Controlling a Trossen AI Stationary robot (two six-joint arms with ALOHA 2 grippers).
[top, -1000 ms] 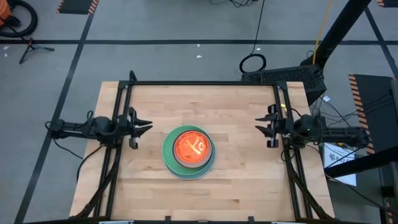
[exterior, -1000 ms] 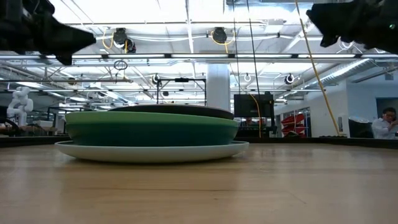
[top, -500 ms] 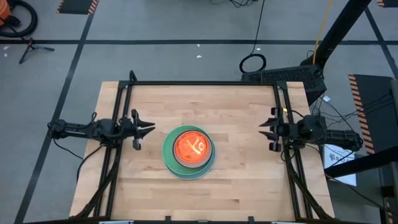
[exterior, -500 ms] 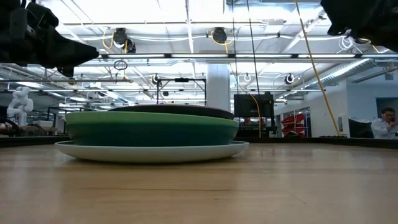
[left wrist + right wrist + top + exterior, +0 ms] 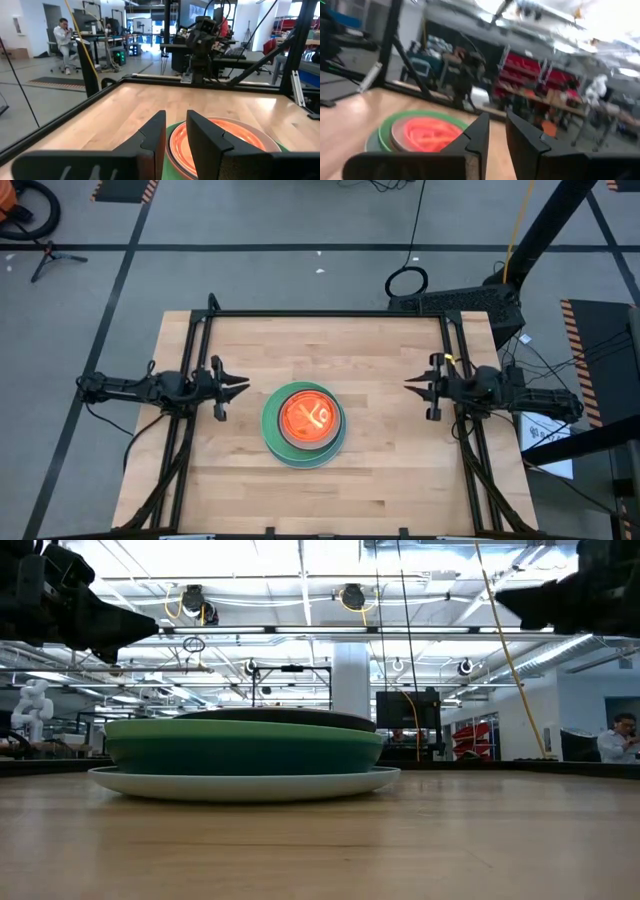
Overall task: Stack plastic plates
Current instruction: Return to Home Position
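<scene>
Plates stacked flat, rims up, between left end effector, right end effector: both narrow, empty.

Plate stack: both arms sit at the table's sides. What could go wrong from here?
1. The stack lies right between the left gripper and the right gripper; a low inward move could hit it.
2. It looks slightly off-centre: the green rim shows on one side, the grey rim on the other, so a bump might slide it apart.

Left hand, fingers slightly apart, before stacked plastic plates
</scene>
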